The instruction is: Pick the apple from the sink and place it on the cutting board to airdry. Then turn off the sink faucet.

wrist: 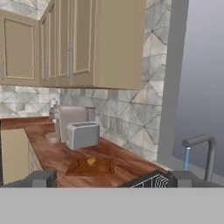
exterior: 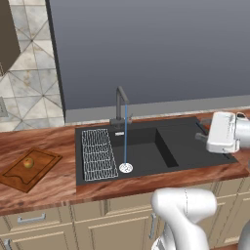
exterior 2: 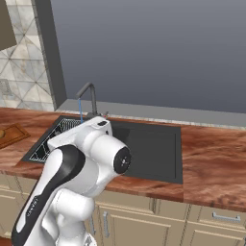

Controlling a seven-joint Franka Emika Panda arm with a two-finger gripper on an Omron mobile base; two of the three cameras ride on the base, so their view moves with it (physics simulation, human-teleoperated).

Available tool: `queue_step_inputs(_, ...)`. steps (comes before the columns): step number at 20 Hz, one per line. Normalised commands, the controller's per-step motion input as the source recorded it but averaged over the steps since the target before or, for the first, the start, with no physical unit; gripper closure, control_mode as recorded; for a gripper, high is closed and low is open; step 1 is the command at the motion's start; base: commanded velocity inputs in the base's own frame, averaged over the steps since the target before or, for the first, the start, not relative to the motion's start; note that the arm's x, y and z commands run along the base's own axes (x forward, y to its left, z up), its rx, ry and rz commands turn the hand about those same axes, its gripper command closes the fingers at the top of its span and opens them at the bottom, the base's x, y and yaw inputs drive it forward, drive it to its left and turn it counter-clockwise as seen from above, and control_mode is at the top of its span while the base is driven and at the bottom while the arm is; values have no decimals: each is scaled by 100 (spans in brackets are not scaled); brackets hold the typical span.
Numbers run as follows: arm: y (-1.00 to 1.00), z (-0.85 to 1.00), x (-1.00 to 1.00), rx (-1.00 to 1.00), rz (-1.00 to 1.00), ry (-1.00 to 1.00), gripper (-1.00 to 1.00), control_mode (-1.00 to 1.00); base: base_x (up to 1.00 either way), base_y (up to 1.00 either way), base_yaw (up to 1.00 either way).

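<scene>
Orange-yellow, the apple (exterior: 28,162) sits on the cutting board (exterior: 43,167) near the left end of the wooden desk (exterior: 58,185), well apart from the sink (exterior: 195,146). Next comes the white wire rack (exterior: 97,154) in the black basin, then the sink faucet (exterior: 120,105), with a thin blue stream of water (exterior: 125,136) falling to the white drain strainer (exterior: 126,168). By the sink's right edge, the fingers (wrist: 107,178) stand wide apart, holding and touching nothing.
</scene>
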Motion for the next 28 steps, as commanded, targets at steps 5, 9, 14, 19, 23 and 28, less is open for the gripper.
queue_step_inputs(5, -7, -35, 5, -7, 0, -4, -100, -100, 0, 0, 0)
queue_step_inputs(9, -3, -31, 13, -1, 2, -5, -100, -100, 0, 0, 0)
queue_step_inputs(14, 1, -20, 34, 0, 1, -3, -100, -100, 0, 0, 0)
queue_step_inputs(19, 0, -17, 35, 0, 0, -1, -100, -100, 0, 0, 0)
queue_step_inputs(23, 1, -1, 41, -1, 0, -2, -100, -100, 0, 0, 0)
queue_step_inputs(28, 4, -1, 50, -3, 5, 0, -100, -100, 0, 0, 0)
